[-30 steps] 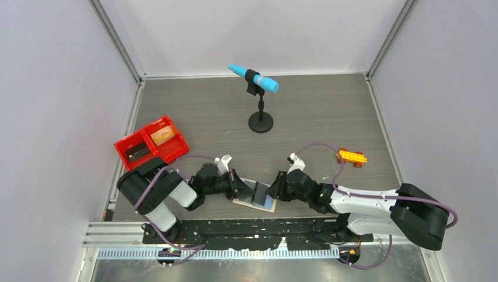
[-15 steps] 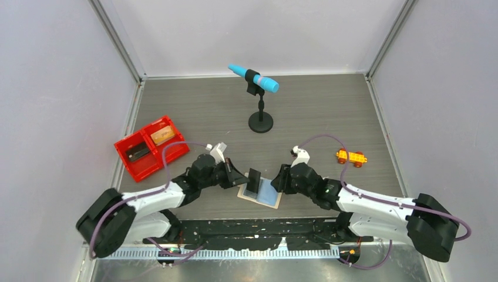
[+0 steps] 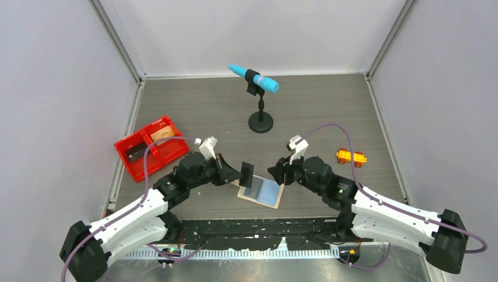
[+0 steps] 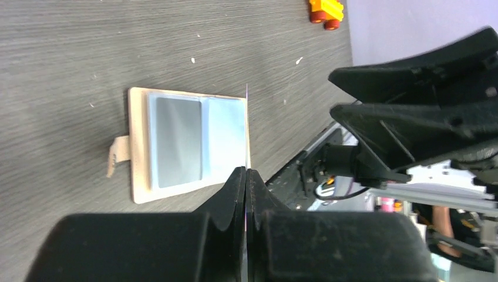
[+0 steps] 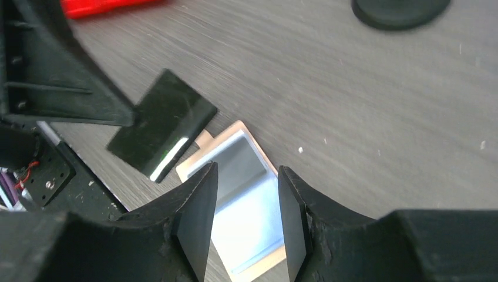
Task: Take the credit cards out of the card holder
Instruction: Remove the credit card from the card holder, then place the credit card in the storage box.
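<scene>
Overhead view first: the left gripper (image 3: 239, 173) is pressed together on a dark card (image 3: 246, 174), which it holds on edge just beside the far left corner of the card holder (image 3: 262, 191). That holder lies spread open on the table (image 3: 317, 111), close to the near edge, between the two arms. The right gripper (image 3: 276, 173) hangs just beside the holder's far right corner, touching nothing that I can see. Off to the left sits a red tray (image 3: 125, 144); a tan card (image 3: 165, 133) lies in its far compartment and a blackish card (image 3: 136, 153) in its near one. A blue microphone (image 3: 253, 79) stands well back, and a toy car (image 3: 351, 157) is out to the right.

Left wrist view: the two fingers meet tight on the dark card, seen edge-on as a thin line. Beyond it, the holder lies flat with its blue-grey sleeves up and its small tab pointing away from the card.

Right wrist view: the fingers stand apart with nothing between them; the holder shows through the gap, on the table below. The dark card hangs tilted, free of the sleeves, in the other gripper's pinch.
</scene>
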Robot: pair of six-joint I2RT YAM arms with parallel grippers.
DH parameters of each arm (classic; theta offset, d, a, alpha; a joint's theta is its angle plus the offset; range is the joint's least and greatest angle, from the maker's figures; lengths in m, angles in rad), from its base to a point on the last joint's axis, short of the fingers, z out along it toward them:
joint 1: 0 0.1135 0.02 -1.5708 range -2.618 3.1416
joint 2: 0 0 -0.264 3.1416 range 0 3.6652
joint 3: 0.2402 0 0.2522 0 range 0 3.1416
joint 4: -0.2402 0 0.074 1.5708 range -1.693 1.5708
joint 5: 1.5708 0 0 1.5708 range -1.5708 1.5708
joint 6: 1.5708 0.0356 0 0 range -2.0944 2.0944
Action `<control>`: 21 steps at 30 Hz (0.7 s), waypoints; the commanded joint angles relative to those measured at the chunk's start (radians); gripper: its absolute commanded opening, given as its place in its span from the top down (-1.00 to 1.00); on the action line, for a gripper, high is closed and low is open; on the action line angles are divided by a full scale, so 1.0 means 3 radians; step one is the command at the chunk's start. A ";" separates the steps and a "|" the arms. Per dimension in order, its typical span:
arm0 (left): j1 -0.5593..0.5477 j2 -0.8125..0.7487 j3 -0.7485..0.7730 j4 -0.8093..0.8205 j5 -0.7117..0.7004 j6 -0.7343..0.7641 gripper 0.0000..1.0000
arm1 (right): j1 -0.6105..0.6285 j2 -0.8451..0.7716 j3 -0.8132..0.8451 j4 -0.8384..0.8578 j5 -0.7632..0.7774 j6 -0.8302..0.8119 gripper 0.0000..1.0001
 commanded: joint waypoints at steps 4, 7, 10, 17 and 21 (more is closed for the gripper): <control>0.0021 -0.0179 0.0055 -0.0014 -0.0017 -0.0747 1.00 | 0.0377 -0.0273 -0.0291 0.1317 -0.0248 -0.2267 -0.04; 0.0021 -0.0199 0.0081 -0.0103 -0.0084 -0.0967 1.00 | 0.0390 -0.0223 -0.0329 0.1454 -0.0288 -0.2657 -0.09; 0.0021 -0.0206 0.0146 -0.0332 -0.0140 -0.1194 1.00 | 0.0457 -0.0215 -0.0358 0.1534 -0.0409 -0.2964 -0.15; 0.0026 -0.0364 -0.0076 -0.0092 -0.0195 -0.1727 1.00 | 0.0808 -0.0087 -0.0335 0.1594 -0.0455 -0.3535 -0.30; 0.0026 -0.0419 -0.0100 -0.0091 -0.0240 -0.1818 1.00 | 0.1043 0.0115 -0.0312 0.1575 -0.0232 -0.3800 -0.33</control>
